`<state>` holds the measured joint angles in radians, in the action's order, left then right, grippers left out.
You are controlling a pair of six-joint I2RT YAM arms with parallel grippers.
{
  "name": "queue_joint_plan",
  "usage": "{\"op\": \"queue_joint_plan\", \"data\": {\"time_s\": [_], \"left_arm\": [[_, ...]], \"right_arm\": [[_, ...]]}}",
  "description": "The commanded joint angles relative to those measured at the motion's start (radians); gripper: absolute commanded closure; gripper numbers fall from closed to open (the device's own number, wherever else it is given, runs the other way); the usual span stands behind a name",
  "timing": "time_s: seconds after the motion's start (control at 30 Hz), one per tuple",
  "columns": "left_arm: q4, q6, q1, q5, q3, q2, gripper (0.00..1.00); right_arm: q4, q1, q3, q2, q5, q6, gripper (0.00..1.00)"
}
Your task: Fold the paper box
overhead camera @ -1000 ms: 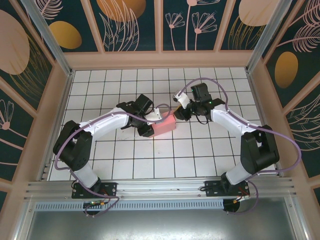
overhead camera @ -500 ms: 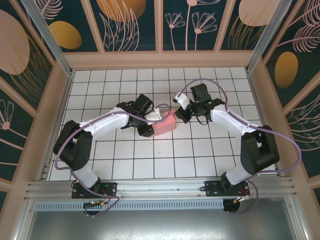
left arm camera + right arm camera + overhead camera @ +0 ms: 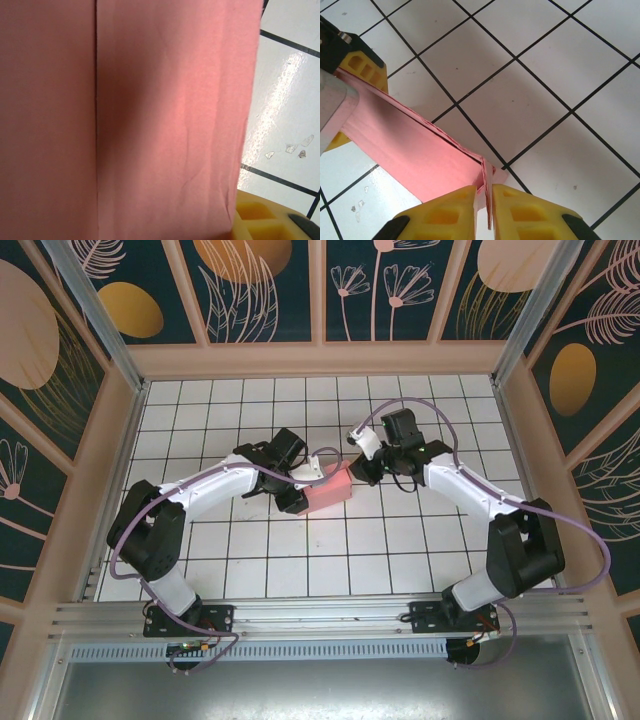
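The paper box (image 3: 330, 490) is a pink card shape, partly folded, lying in the middle of the tiled floor between both arms. My left gripper (image 3: 299, 486) grips its left end, with one yellow finger on each side of the card (image 3: 415, 150). In the left wrist view the pink card (image 3: 165, 125) sits right against the camera, and one yellow fingertip (image 3: 260, 222) peeks out at the bottom right. My right gripper (image 3: 353, 468) is at the box's right corner. Its yellow fingers (image 3: 445, 210) are nearly together around a thin upright flap (image 3: 486, 182).
The white tiled floor (image 3: 330, 560) stretches in front of and behind the box. Wooden walls (image 3: 320, 360) enclose it at the back and both sides. An aluminium rail (image 3: 320, 615) runs along the near edge by the arm bases.
The right arm's elbow has swung a little outward to the right, while its gripper stays at the box's corner. The left arm and the box have not moved.
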<state>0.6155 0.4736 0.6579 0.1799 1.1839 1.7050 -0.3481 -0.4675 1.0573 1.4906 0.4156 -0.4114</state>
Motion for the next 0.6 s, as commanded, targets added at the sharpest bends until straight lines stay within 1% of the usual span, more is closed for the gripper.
{"op": "queue_joint_plan", "data": {"time_s": [0.0, 0.07, 0.1, 0.13, 0.2, 0.33, 0.47, 0.57], "left_arm": [[0.049, 0.003, -0.001, 0.000, -0.021, 0.046, 0.61], [0.049, -0.002, -0.001, 0.005, -0.020, 0.047, 0.61], [0.046, -0.004, -0.001, 0.011, -0.018, 0.046, 0.61], [0.043, -0.006, -0.001, 0.012, -0.020, 0.045, 0.61], [0.040, -0.009, -0.001, 0.008, -0.021, 0.040, 0.61], [0.032, -0.021, -0.002, -0.007, -0.021, 0.039, 0.60], [0.014, -0.057, -0.002, 0.002, -0.011, 0.044, 0.60], [0.020, -0.088, -0.001, 0.004, 0.012, 0.068, 0.60]], "right_arm": [[-0.003, -0.008, -0.017, -0.023, -0.014, 0.019, 0.84], [-0.002, -0.007, -0.019, -0.020, -0.015, 0.018, 0.84], [-0.005, -0.007, -0.018, -0.017, -0.014, 0.019, 0.86], [-0.009, -0.008, -0.017, -0.015, -0.013, 0.018, 0.90], [-0.016, -0.009, -0.014, -0.013, -0.006, 0.020, 1.00], [-0.010, -0.015, -0.004, -0.015, -0.030, 0.057, 1.00], [0.047, -0.036, -0.022, -0.035, -0.082, 0.175, 1.00], [0.119, -0.038, -0.074, -0.060, -0.100, 0.261, 1.00]]}}
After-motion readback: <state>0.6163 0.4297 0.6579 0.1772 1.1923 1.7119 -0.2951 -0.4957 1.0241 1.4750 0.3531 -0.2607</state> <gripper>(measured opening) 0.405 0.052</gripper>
